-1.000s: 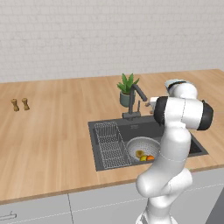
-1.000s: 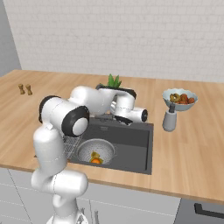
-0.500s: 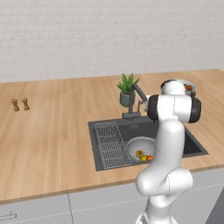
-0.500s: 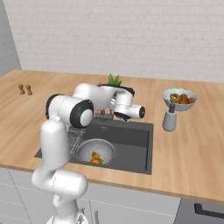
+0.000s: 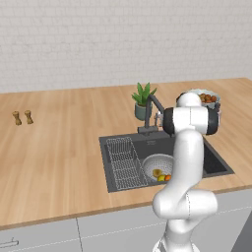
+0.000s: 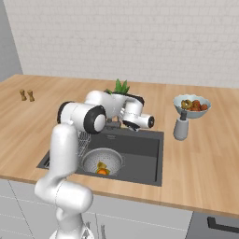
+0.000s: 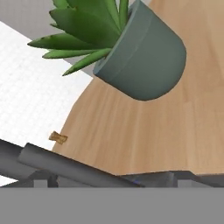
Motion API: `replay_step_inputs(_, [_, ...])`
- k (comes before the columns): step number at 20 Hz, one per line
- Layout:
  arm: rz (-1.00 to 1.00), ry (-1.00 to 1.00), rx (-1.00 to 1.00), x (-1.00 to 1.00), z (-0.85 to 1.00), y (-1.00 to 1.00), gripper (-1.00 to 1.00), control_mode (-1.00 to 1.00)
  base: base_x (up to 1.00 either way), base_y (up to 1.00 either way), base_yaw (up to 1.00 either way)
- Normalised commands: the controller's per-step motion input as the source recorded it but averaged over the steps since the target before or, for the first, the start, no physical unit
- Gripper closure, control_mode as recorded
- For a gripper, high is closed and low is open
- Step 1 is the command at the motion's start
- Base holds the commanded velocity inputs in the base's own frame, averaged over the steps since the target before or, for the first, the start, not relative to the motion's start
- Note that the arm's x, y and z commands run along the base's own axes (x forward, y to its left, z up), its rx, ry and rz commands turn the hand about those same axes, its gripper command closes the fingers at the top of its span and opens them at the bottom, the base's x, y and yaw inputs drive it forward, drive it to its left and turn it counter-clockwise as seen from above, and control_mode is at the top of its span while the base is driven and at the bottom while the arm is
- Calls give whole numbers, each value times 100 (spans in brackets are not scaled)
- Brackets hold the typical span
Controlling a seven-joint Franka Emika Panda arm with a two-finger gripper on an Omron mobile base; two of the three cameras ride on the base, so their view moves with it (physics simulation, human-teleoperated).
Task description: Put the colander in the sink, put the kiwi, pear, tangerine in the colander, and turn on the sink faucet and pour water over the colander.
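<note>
Currently: colander (image 6: 101,161) in sink (image 6: 140,149), holding tangerine (image 6: 102,172) and pear (image 6: 101,165); end effector released, beside faucet (image 5: 153,114).

A kitchen: wooden counter (image 5: 64,147), sink (image 5: 216,165), faucet (image 5: 151,114), tiled wall (image 5: 98,39).

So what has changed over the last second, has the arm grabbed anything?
No. The arm shifted slightly, its hand still by the sink faucet and plant; the gripper stayed open and empty. The colander with its fruit in the sink has not moved.
</note>
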Motion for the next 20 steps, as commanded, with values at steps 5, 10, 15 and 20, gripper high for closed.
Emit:
replay_step_inputs(5, [-1,0,0,23,-20,2,-100,-100,0,0,0])
replay_step_inputs(10, [-2,0,0,2,-11,19,-100,-100,0,0,0])
replay_step_inputs(15, [-4,0,0,3,-5,14,-100,-100,0,0,0])
replay_step_inputs(20, [-7,0,0,18,-5,4,-100,-100,0,0,0])
